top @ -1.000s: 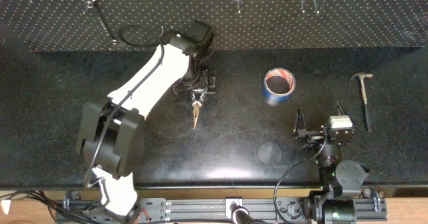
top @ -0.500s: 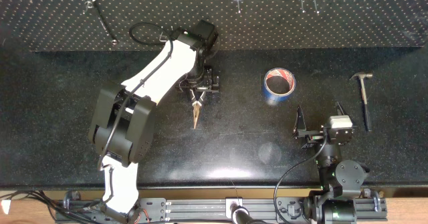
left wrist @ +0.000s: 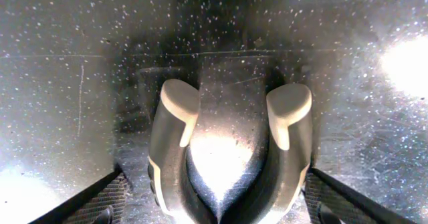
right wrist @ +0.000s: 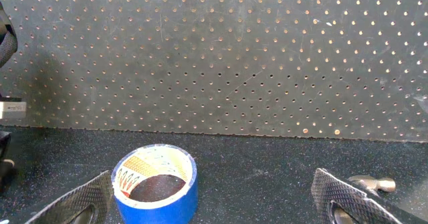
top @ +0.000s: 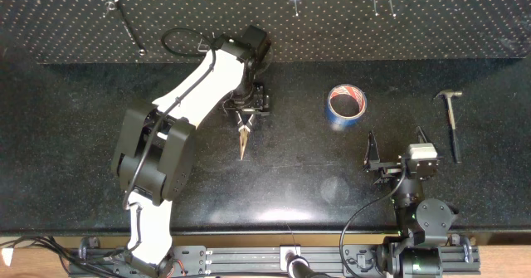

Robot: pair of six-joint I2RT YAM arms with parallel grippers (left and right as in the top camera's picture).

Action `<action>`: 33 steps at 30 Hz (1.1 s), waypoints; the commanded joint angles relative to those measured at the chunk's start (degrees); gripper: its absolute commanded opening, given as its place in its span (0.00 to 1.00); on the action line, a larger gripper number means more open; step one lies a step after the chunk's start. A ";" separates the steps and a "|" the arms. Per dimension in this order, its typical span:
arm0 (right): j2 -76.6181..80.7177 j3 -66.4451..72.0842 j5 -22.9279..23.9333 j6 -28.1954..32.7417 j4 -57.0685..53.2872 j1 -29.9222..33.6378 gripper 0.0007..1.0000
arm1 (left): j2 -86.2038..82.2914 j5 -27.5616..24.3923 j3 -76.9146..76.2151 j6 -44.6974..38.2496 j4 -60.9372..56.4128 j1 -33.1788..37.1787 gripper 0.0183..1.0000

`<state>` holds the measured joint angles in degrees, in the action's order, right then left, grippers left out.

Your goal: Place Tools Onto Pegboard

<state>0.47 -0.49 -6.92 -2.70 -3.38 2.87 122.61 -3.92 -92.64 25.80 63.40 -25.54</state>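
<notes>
Nearest the arm bases, the right gripper (top: 395,148) sits parked well above the table (top: 75,145), its fingers spread and nothing between them. Mid-table, the left gripper (top: 246,110) is down over the pliers (top: 242,142), its fingers wide apart and standing outside both handles, not pinching them. The pliers lie flat on the table, nose toward the bases, handles toward the pegboard (top: 465,29). Off to the right lie the tape (top: 347,105) and, farther right, the hammer (top: 452,120). At the far edge a wrench (top: 127,27) hangs on the board, with two sets of bare hooks (top: 294,2) to its right.

The pliers look to be stiff steel, weighty for their size, and hinged, so a squeeze would likely fold the handles together. The sleeved handles seem the best hold, since the bare metal of the nose looks slippery.

The left wrist view shows both dark handle sleeves framed by the fingers, a detail the arm hides from above. The top view alone gives the pliers' nose and the hung wrench. The right wrist view faces the board, the tape and the hammer's head.
</notes>
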 commanded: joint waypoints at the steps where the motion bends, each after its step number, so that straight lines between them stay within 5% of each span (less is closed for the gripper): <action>1: -0.42 0.26 0.31 0.37 -0.15 -0.35 0.98 | 1.64 -0.17 -1.11 0.26 -0.17 0.07 0.75; 4: -0.42 0.26 0.31 0.37 -0.15 -0.35 0.98 | 1.64 -0.15 -1.11 0.28 -0.17 0.07 0.50; 7: -0.42 0.26 0.31 0.37 -0.15 -0.35 0.98 | 1.64 0.46 -1.11 0.92 -0.15 0.07 0.05; 8: -0.42 0.26 0.31 0.39 -0.15 -0.35 0.98 | 1.64 0.46 -1.11 0.90 -0.17 0.04 0.01; 15: -0.42 0.26 0.31 0.37 -0.15 -0.35 0.98 | -2.71 0.96 -1.14 0.90 -0.28 0.07 0.01; 20: -0.42 0.26 0.31 0.39 -0.15 -0.35 0.98 | -27.15 22.64 0.70 6.49 4.44 -0.94 0.01; 21: -0.42 0.26 0.31 0.37 -0.15 -0.35 0.98 | -32.57 27.54 3.23 8.85 1.22 -1.36 0.01; 23: -0.42 0.26 0.31 0.37 -0.15 -0.35 0.98 | -47.71 34.64 19.30 5.95 -24.61 -0.87 0.01; 27: -0.42 0.26 0.31 0.39 -0.15 -0.35 0.98 | -52.52 34.84 32.87 -17.84 -59.80 2.54 0.01; 33: -0.42 0.26 0.31 0.37 -0.15 -0.35 0.98 | -42.77 33.42 34.42 -19.45 -79.67 6.03 0.01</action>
<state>0.40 -0.49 -6.92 -2.68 -3.38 2.87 78.91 29.91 -57.84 7.27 -13.39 -19.59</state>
